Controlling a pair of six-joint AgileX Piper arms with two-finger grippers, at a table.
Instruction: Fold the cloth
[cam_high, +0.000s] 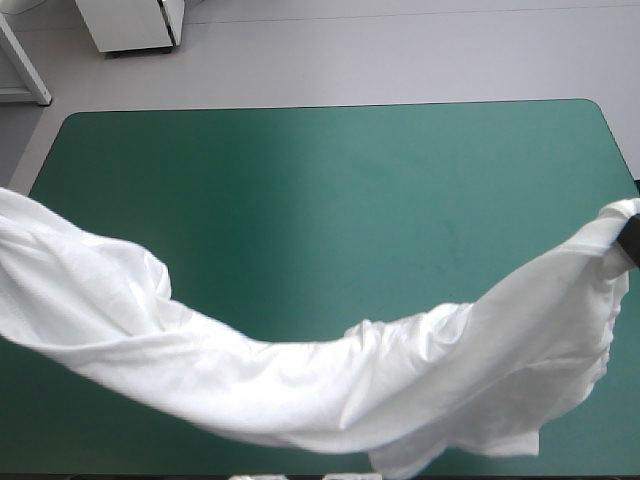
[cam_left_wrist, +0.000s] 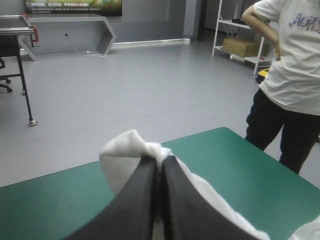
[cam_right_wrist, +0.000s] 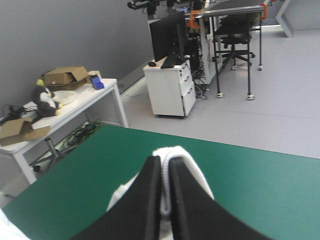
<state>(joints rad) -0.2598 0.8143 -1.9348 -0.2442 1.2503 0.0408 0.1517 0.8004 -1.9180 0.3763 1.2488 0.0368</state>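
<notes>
High view: the T-shirt (cam_high: 300, 380) hangs in a sagging band, stretched left to right above the near half of the teal-green table (cam_high: 330, 190). Left gripper (cam_left_wrist: 160, 162) and right gripper (cam_right_wrist: 164, 162) each pinch its white cloth, fingers all but closed.

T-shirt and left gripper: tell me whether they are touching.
Touching. The left wrist view shows the left gripper with its fingers all but shut on a white fold of the T-shirt, which bulges past their tips.
</notes>
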